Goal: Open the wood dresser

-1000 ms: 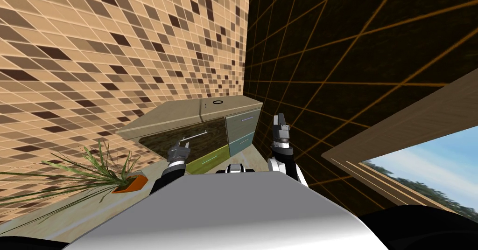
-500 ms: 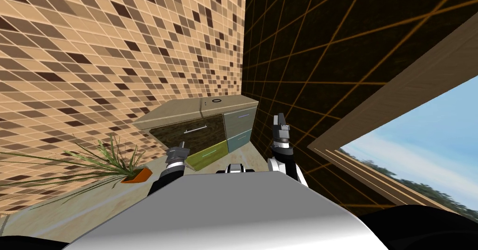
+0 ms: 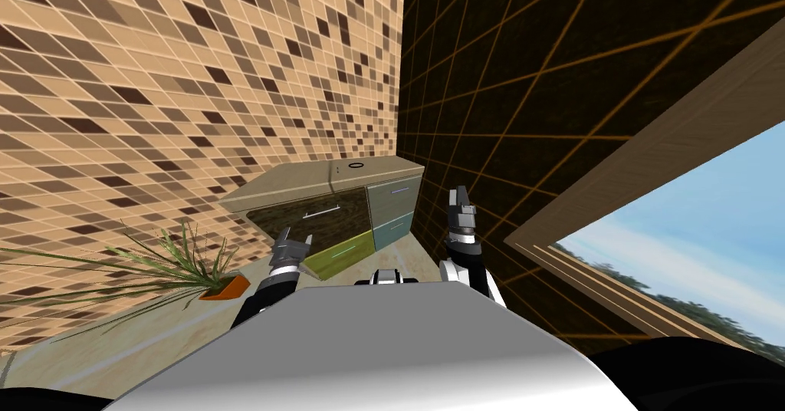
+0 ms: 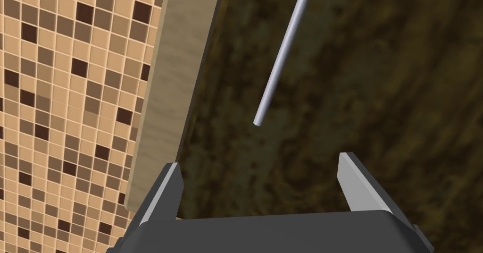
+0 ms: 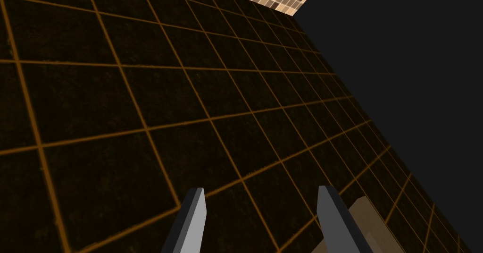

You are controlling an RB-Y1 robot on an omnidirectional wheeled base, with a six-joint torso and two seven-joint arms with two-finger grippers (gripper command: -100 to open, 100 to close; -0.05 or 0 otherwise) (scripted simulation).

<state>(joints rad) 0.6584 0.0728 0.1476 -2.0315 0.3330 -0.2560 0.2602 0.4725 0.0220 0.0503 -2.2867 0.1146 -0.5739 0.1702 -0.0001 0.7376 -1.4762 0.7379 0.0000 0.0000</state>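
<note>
While my left gripper (image 4: 259, 163) hangs with fingers spread before the dark drawer front (image 4: 377, 99) of the dresser (image 3: 337, 176) in the tiled corner, just the bar handle (image 4: 283, 52)'s end lies ahead, so closing here could slip off it.

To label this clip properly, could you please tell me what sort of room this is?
Probably a bathroom in a house: a mosaic-tiled wall, a second dark tiled wall, and a low dresser in the corner with a potted plant beside it.
</note>
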